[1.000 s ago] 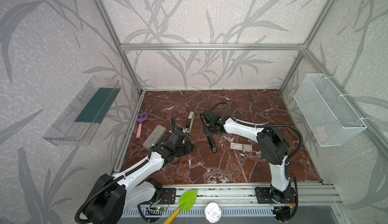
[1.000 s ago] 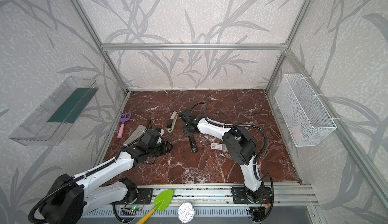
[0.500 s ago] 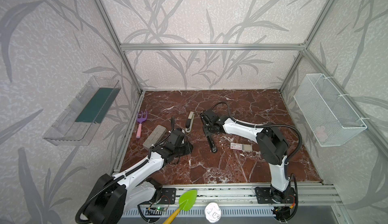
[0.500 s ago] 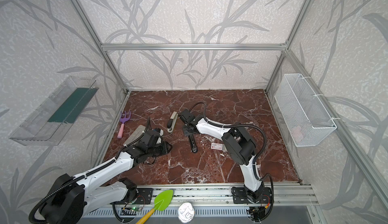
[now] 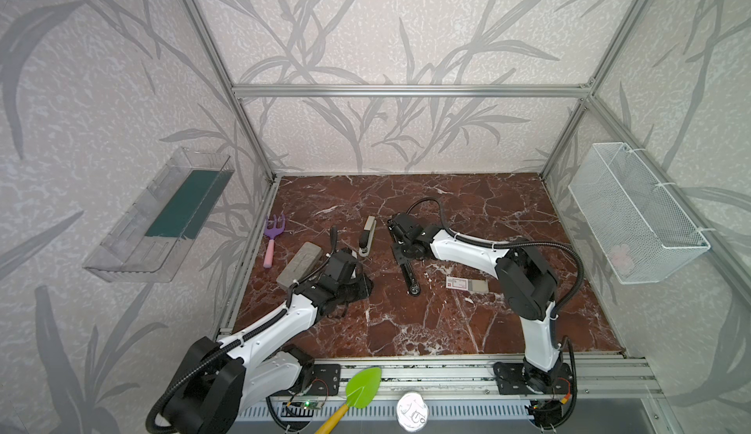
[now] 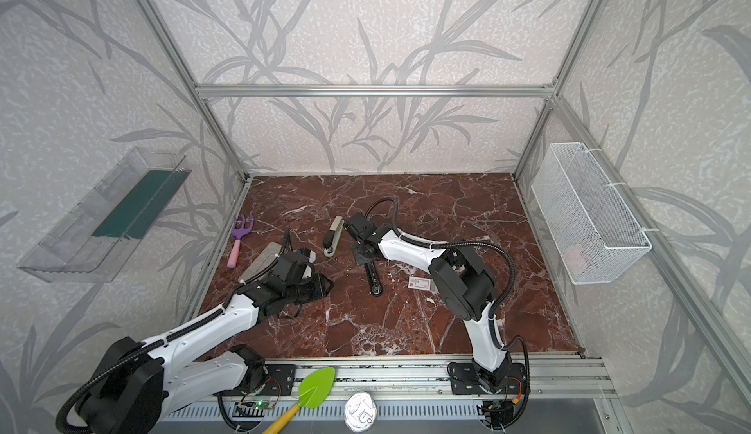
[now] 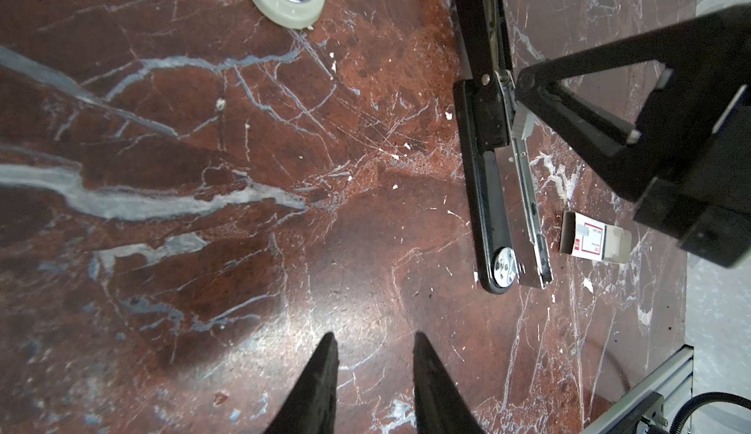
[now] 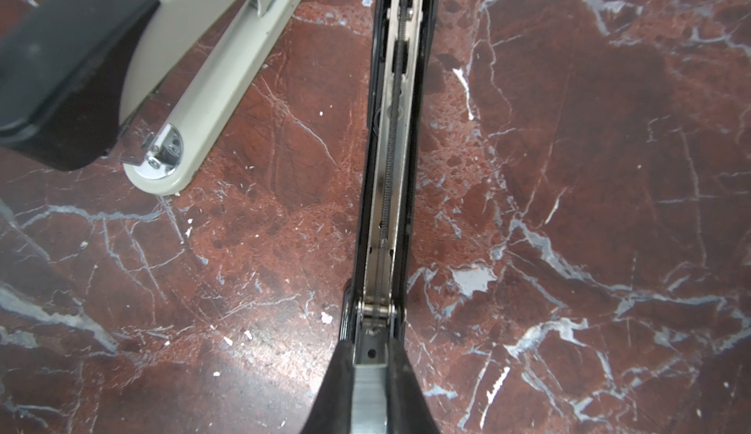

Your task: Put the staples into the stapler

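A lime-green plastic trowel with a yellow handle (image 5: 361, 387) and a round crinkled silver lid (image 5: 411, 411) are lying on the front rail, off the red-brown marble surface (image 5: 426, 330).

Just beyond, the left tool (image 7: 373, 337) is hanging low over bare marble, its two black fingers (image 7: 325, 371) standing apart with nothing between them.

Further in, on the right arm's side, a small flat white cardboard box with a red mark (image 5: 461, 284) is lying flat, near the stapler but apart from it.

The all-black desk stapler (image 5: 408, 275) is lying swung open near the middle of the surface. Its rounded end with a silver disc is pointing toward the front, and its lid, with a silver channel and spring (image 8: 392, 147), is stretching away.

The right tool (image 8: 370, 348) is reaching down at the hinge, clamping a grey-silver strip of staples (image 8: 367, 391). The strip is sitting right at the hinge end of the silver rail (image 7: 530, 196); whether it is touching the rail I cannot tell.

A beige-and-black stapler (image 5: 367, 234) is lying just beside the open lid. A grey rectangular block (image 5: 298, 265) and a purple-and-pink toy rake (image 5: 271, 237) are lying toward the left edge.

A white wire basket (image 5: 634, 216) and a clear plastic tray (image 5: 162, 216) are hanging on the side walls.
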`<state>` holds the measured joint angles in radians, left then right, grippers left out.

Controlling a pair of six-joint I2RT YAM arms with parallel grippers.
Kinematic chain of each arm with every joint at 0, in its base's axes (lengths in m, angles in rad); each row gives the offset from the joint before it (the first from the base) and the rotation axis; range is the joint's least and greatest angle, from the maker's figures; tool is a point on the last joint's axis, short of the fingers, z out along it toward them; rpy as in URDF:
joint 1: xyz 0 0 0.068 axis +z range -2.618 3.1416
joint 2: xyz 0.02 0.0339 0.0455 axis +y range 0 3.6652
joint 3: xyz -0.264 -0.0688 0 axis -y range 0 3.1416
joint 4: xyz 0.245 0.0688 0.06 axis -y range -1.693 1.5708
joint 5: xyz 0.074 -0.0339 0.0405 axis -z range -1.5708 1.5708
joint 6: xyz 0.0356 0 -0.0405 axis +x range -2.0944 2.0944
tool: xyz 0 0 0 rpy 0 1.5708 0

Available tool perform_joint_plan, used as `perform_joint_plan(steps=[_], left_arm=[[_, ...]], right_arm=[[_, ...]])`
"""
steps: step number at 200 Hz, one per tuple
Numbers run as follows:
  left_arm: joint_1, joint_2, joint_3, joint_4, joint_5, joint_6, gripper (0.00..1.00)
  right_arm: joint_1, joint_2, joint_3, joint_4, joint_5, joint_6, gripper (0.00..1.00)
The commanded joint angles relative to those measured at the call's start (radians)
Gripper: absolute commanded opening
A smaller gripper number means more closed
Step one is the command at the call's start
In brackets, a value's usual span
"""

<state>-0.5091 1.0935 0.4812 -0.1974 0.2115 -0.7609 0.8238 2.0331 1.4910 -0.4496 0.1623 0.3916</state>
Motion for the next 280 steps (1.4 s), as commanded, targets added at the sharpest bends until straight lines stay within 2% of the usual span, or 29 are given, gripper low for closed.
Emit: perform_joint_plan(steps=[1,161,192,254,280], left_arm=[[0.006,-0.02,-0.02,-0.002,-0.003,-0.006,0.33],[0.014,-0.045,-0.033,-0.002,-0.004,-0.012,0.33],[0.015,-0.045,-0.032,-0.004,-0.006,-0.012,0.33],[0.017,-0.049,-0.03,-0.007,-0.008,-0.008,0.33],[0.017,-0.05,-0.029,-0.01,-0.008,-0.008,0.32]], right_arm=[[0.013,0.023,0.0,-0.022,0.014,0.008,0.15],[0.017,0.018,-0.016,-0.036,0.014,0.035,0.16],[0.018,0.013,-0.019,-0.035,0.018,0.035,0.2],[0.026,0.0,-0.023,-0.04,0.026,0.035,0.2],[0.029,-0.011,-0.027,-0.042,0.028,0.038,0.24]])
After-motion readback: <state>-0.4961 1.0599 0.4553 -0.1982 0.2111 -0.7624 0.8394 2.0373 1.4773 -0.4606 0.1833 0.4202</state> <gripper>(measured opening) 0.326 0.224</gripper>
